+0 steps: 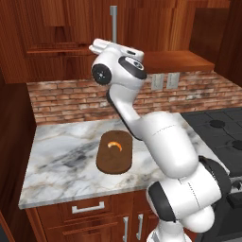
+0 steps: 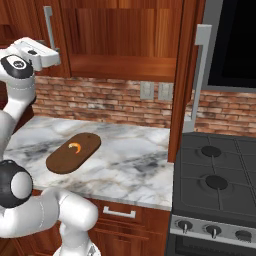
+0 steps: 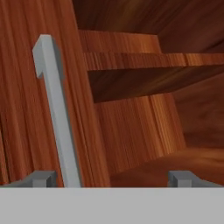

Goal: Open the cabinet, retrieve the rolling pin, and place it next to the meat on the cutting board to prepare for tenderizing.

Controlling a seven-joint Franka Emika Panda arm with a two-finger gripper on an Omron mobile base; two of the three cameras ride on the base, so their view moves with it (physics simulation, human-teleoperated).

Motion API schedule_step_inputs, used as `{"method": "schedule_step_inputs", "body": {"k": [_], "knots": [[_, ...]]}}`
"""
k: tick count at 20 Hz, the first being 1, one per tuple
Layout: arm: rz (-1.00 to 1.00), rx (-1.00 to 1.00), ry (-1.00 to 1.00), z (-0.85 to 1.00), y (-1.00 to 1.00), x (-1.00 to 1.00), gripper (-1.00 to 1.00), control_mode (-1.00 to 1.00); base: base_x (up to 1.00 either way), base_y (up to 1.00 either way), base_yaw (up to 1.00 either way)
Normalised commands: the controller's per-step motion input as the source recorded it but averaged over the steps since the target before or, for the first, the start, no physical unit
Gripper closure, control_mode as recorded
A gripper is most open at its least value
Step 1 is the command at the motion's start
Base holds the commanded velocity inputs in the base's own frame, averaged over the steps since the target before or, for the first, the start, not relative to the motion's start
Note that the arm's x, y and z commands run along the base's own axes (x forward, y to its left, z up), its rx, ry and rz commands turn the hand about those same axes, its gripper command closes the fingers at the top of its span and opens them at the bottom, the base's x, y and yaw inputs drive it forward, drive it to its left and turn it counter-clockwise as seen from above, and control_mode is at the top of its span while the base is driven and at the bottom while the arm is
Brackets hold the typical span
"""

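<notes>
Marble worktop [image 1: 66,156] carries the board [image 1: 115,152] and meat [image 1: 115,145], far below the gripper [image 3: 111,177]. Fingers spread, empty; cabinet [image 3: 131,109] handle [image 3: 57,113] just inside the left finger [image 3: 41,178]. Closing off-centre could slip off the bar.

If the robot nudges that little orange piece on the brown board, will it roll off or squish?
The meat is a curved crescent lying flat on the cutting board, so it would probably slide, not roll. It looks tiny beside the board, so likely light. Being meat, it may bend a bit, though that's hard to tell.
</notes>
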Motion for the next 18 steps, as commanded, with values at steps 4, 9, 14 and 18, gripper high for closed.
{"method": "schedule_step_inputs", "body": {"k": [4,9,14,18], "knots": [[0.01,0.0,0.0,0.0,0.0,0.51,-1.0,-1.0,0.0,0.0,0.0],[0.01,0.0,0.0,0.0,0.01,0.5,-1.0,-1.0,0.0,0.0,0.0],[0.01,0.0,0.0,0.0,0.03,0.46,-1.0,-1.0,0.0,0.0,0.0],[0.0,0.0,0.0,0.0,0.04,0.46,-1.0,-1.0,0.0,0.0,0.0]]}}
